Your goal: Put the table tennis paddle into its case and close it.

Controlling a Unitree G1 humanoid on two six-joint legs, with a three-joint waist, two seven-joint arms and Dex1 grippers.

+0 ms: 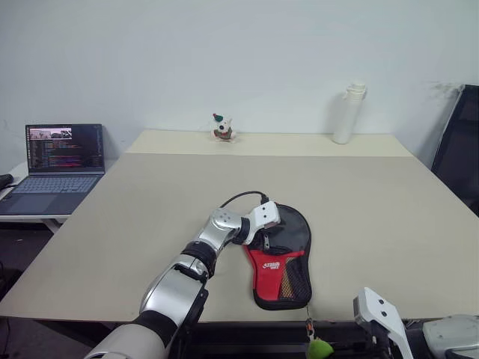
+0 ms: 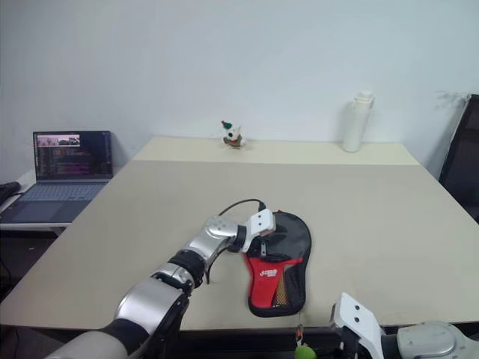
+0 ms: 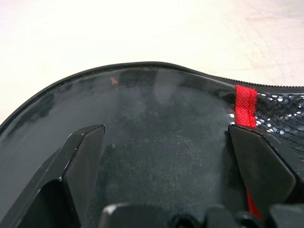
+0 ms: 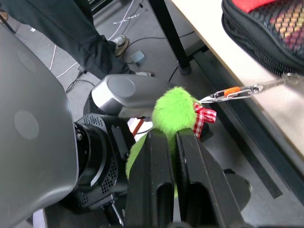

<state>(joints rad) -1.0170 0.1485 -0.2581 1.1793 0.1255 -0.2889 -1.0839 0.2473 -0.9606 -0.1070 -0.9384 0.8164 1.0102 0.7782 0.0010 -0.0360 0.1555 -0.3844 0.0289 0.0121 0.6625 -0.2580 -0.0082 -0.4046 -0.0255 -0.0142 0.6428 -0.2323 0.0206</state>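
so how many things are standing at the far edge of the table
2: a small figurine near the middle of the far edge, and a white bottle to its right. Nothing seems hidden behind them.

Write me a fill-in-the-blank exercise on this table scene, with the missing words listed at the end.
1. The left tool rests open on the black top of the ____.
2. The right tool is shut on a fuzzy ____ charm clipped to the zipper.
3. The laptop sits on a side table with its lid ____.
4. The white bottle stands ____ near the table's far edge.

Missing words: case; green; open; upright
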